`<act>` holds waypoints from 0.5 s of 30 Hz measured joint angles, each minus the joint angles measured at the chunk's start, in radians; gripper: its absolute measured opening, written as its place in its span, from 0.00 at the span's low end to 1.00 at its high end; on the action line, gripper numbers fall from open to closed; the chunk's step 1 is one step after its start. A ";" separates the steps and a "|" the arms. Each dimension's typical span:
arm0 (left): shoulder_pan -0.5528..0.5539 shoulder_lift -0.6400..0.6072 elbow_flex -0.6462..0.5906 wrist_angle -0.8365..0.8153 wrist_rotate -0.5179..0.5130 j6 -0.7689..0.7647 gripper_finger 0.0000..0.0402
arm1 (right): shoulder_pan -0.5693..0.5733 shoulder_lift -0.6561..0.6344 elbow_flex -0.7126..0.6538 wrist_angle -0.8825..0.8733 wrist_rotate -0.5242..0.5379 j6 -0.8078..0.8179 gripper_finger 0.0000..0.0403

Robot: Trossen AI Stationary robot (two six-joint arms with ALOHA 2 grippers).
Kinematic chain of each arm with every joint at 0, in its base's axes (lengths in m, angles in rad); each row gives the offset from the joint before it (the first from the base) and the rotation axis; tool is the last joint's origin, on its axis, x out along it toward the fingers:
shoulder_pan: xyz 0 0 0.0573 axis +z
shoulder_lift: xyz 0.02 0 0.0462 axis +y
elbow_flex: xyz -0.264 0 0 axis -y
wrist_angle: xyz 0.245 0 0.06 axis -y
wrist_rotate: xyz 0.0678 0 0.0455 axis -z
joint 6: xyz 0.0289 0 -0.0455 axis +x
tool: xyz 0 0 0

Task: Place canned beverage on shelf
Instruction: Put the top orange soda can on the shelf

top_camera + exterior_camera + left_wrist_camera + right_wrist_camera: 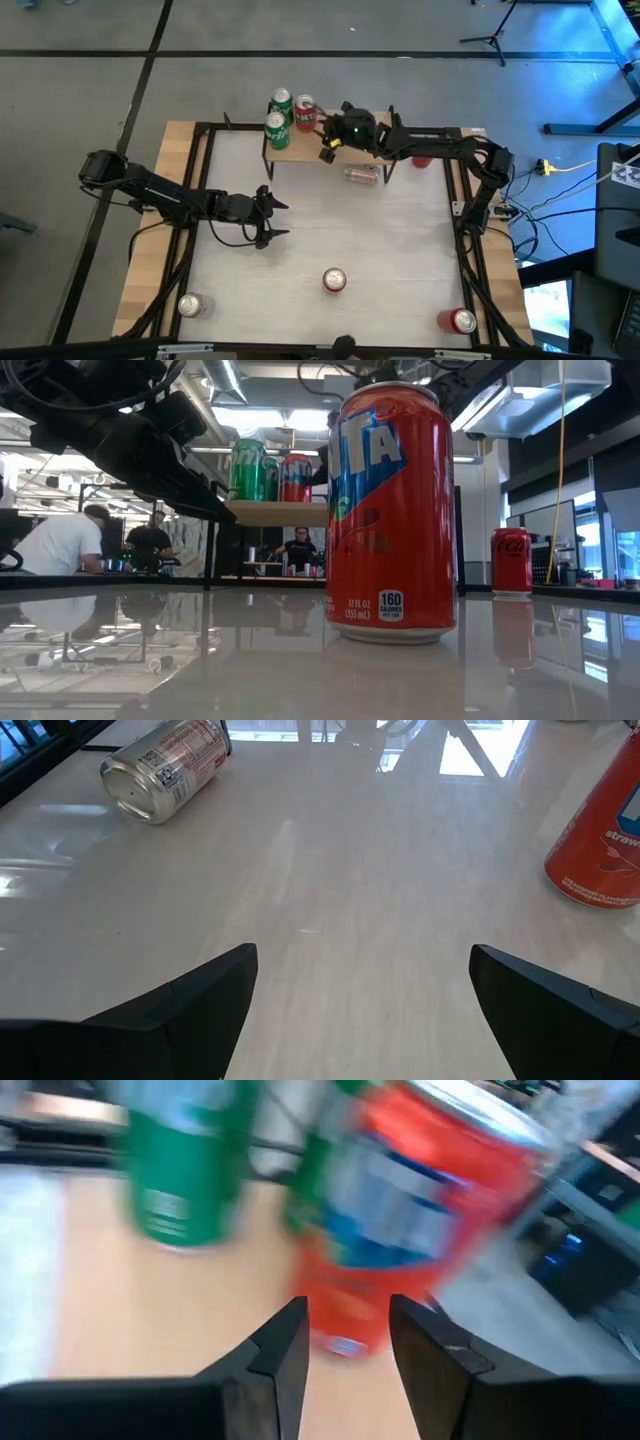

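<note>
The shelf (330, 152) stands at the table's far edge, a light-wood board (150, 1310) on black legs. On its left end stand two green cans (278, 128) (281, 100) and a red can (305, 109). My right gripper (323, 140) hovers over the board just right of them. Its fingers (348, 1320) stand a little apart with nothing between them, and the red can (400, 1230) stands just beyond the tips. My left gripper (275, 220) is open above the table's left middle, its fingers (360, 990) wide apart over bare tabletop.
A silver can (362, 175) lies on its side on the table beside the shelf. A red can (334, 280) stands near the front middle, close to the low camera (390, 510). Two more cans are at the front left (190, 305) and front right (462, 320).
</note>
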 joint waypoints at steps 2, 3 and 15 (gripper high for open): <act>0.000 0.000 0.000 0.000 0.000 0.000 0.88 | 0.022 0.000 0.000 -0.005 -0.015 0.000 0.34; 0.000 0.000 0.000 0.000 0.000 -0.001 0.88 | 0.032 0.000 0.000 -0.009 -0.022 0.000 0.34; 0.000 0.000 0.001 0.001 0.000 0.000 0.88 | 0.041 0.076 0.001 0.171 -0.094 -0.040 0.34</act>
